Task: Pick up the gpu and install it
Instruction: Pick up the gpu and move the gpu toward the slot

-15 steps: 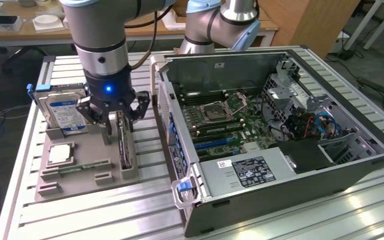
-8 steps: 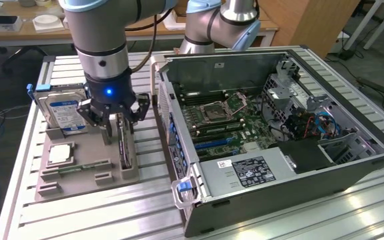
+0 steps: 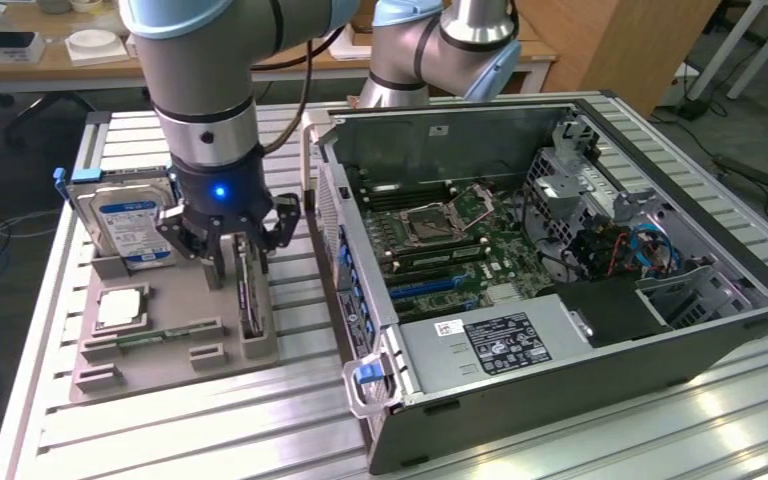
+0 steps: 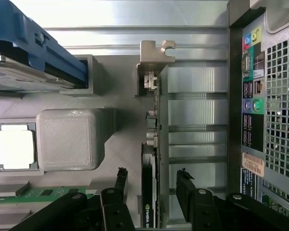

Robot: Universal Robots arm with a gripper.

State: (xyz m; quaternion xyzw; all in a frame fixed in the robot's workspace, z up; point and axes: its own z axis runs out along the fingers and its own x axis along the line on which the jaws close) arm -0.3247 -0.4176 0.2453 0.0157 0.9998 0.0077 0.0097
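Gripper (image 3: 240, 262) spread wide, holding nothing. The gpu (image 3: 247, 300) stood on edge in the grey holder (image 3: 157, 365), exterior view's lower left, directly beneath the claw, its long axis running between the fingers.

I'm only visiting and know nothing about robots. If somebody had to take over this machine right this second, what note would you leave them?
Gripper: open, low over the gpu, one finger on each side of the card with a gap on both sides.
Gpu: standing on edge in its slot in the grey parts holder, which also holds the hard drive.
Computer case: side open, to the exterior view's right of the holder.
Done: gripper lined up around the card.
Left: the card is not yet gripped, lifted or installed in the case.
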